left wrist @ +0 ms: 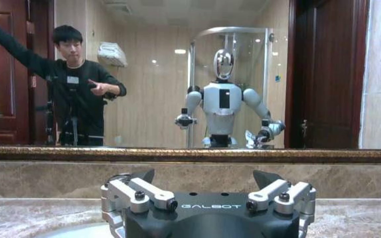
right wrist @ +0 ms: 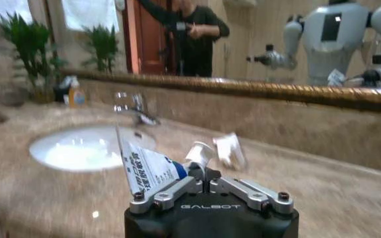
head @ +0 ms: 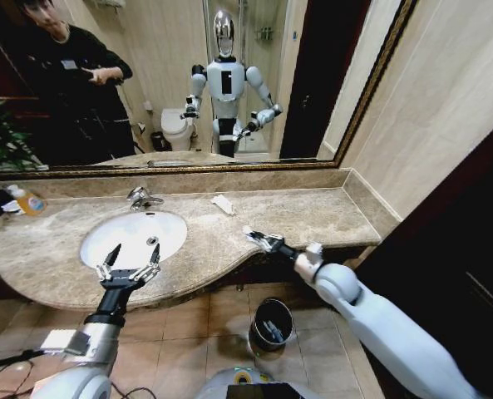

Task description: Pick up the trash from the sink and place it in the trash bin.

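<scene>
My right gripper (head: 258,239) hovers well above the marble counter to the right of the sink (head: 105,249), shut on a blue-white packet (right wrist: 147,168) that sticks up from its jaws. A white sachet (head: 223,204) lies on the counter near the back wall, beyond that gripper. My left gripper (head: 130,264) hangs open over the sink's front rim, nothing between its fingers (left wrist: 144,191). The white basin looks bare inside. The round black trash bin (head: 271,324) stands on the tiled floor below the counter's front edge, with something pale inside.
A chrome tap (head: 142,198) stands behind the basin. An orange-labelled soap bottle (head: 30,201) sits at the counter's far left by a plant. A big mirror (head: 188,83) spans the back wall. A side wall closes the counter's right end.
</scene>
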Controlling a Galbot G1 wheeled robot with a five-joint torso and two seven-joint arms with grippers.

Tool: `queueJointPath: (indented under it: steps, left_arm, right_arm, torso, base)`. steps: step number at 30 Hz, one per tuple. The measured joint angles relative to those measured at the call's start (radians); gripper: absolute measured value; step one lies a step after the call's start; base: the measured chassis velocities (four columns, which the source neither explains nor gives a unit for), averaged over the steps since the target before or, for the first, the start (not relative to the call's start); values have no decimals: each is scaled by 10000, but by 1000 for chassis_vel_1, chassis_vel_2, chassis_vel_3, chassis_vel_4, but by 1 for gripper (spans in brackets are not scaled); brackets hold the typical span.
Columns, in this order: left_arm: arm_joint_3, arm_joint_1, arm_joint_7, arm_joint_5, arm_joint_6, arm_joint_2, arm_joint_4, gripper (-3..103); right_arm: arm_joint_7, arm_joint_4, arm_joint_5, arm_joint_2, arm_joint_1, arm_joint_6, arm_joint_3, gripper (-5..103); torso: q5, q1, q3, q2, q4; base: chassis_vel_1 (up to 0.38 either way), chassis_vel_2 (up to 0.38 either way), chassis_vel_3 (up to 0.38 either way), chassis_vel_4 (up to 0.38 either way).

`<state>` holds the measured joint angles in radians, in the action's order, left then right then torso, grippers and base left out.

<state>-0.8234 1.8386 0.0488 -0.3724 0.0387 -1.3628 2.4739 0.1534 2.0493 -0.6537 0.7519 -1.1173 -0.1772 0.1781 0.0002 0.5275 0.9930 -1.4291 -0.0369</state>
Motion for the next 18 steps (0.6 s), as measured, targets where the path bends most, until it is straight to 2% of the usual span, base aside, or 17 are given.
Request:
queueJointPath:
  steps: [1,4,11,13,14,15,18]
  left_arm:
    - [0,0,0,0,0,0,0,100]
    - [0,0,0,0,0,0,0,100]
    - [0,0,0,-1,0,0,0,100]
    - [0,0,0,0,0,0,0,100]
    - [1,0,0,0,0,0,0,100]
    - [1,0,0,0,0,0,0,100]
    - [0,0,0,0,0,-1,0,100]
  right_arm:
    - [-25,61,-54,-314,-546,197,243,1]
    - [-194,115,48,-513,-1460,530,473,1]
    - [-291,82,830,-314,-2970,851,640,1]
    - [-284,-164,1121,-34,-3120,961,543,1]
    - [-258,-703,1517,415,-3153,1153,386,1]
    - [-258,-703,1517,415,-3153,1153,386,1]
    - [67,-2493,2504,1302,-3130,1817,111,1]
  torso:
    - [1,0,0,0,1]
    - [2,0,0,0,1]
    - [-3,-1,0,0,2]
    - [-6,-1,0,0,1]
    - [-2,-1,0,0,0]
    - [-2,-1,0,0,0]
    - [0,0,1,0,0]
  base:
    - [0,0,0,0]
    - [0,0,0,0]
    - [0,0,0,0]
    - [0,0,0,0]
    - [0,0,0,0]
    - [0,0,0,0]
    - [0,0,0,0]
